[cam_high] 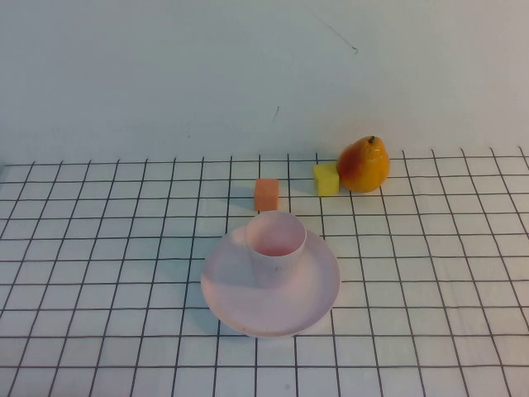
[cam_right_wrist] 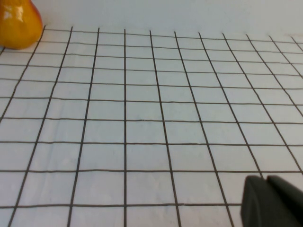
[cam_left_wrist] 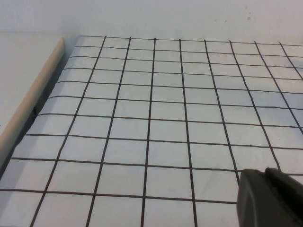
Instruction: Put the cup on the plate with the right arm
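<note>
The pale pink-white cup [cam_high: 276,240] stands upright on the far part of the round pale pink plate [cam_high: 240,289], at the middle of the gridded table. Neither arm shows in the high view. My right gripper [cam_right_wrist: 265,178] shows only in the right wrist view, its two dark fingers pressed together, empty, over bare grid cloth. My left gripper [cam_left_wrist: 264,171] shows only in the left wrist view, fingers together and empty, over bare grid cloth. The cup and plate are out of both wrist views.
An orange cube [cam_high: 266,194] sits just behind the plate. A yellow cube [cam_high: 326,179] and a pear [cam_high: 364,165] lie further back right; the pear also shows in the right wrist view [cam_right_wrist: 16,23]. A pale wooden strip [cam_left_wrist: 33,101] borders the cloth.
</note>
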